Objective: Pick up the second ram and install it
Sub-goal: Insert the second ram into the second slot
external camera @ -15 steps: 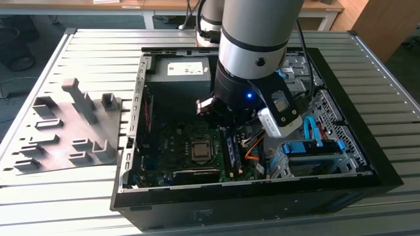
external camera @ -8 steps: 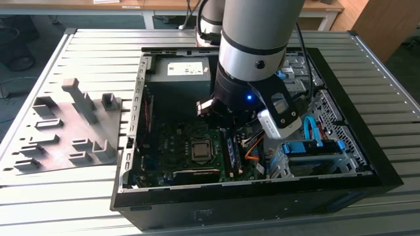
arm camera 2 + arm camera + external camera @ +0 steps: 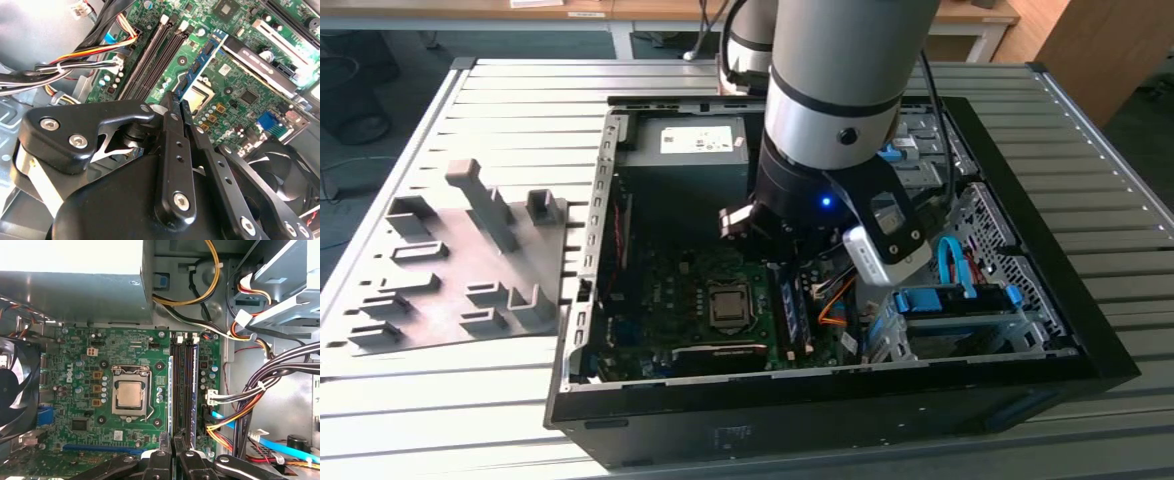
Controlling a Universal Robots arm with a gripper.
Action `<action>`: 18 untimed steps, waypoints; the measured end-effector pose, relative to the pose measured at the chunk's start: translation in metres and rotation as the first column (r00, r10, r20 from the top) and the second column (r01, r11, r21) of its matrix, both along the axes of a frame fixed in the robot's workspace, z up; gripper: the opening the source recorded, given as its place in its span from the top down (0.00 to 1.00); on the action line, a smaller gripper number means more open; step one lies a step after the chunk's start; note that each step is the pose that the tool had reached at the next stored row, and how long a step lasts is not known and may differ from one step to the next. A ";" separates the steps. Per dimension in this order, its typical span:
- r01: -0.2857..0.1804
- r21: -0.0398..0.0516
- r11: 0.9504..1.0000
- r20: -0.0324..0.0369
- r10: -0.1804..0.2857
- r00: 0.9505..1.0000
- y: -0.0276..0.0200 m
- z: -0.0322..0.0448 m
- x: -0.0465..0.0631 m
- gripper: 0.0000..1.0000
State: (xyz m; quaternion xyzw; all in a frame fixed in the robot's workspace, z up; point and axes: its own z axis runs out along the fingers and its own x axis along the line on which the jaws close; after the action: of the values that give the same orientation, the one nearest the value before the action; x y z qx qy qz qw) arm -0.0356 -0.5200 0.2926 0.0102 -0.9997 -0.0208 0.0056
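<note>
My gripper (image 3: 176, 102) is shut on the second ram (image 3: 202, 67), a thin stick seen edge-on with a bluish top edge. In the first wrist view the ram (image 3: 171, 390) runs straight out from the fingertips (image 3: 161, 456). It lies parallel to the black memory slots (image 3: 183, 385), on the side nearest the processor (image 3: 129, 396). Whether it touches a slot I cannot tell. In the exterior view the gripper (image 3: 777, 238) hangs low inside the open computer case (image 3: 587, 300), over the motherboard.
Another bluish edge (image 3: 195, 385) stands in the slot bank on the cable side. Cable bundles (image 3: 260, 390) crowd beside the slots, and a fan (image 3: 17, 385) lies beyond the processor. A grey holder plate (image 3: 454, 270) lies at the exterior view's left.
</note>
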 end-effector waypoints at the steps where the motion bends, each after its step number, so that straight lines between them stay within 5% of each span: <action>1: 0.000 0.000 1.000 0.000 0.000 1.000 0.0000 -0.0004 0.000 0.86; 18: 0.000 0.000 1.000 0.000 0.000 1.000 0.0000 -0.0061 0.001 0.86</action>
State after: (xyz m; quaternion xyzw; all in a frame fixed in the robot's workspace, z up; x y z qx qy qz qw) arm -0.0349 -0.5200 0.2865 0.0101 -0.9997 -0.0208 0.0056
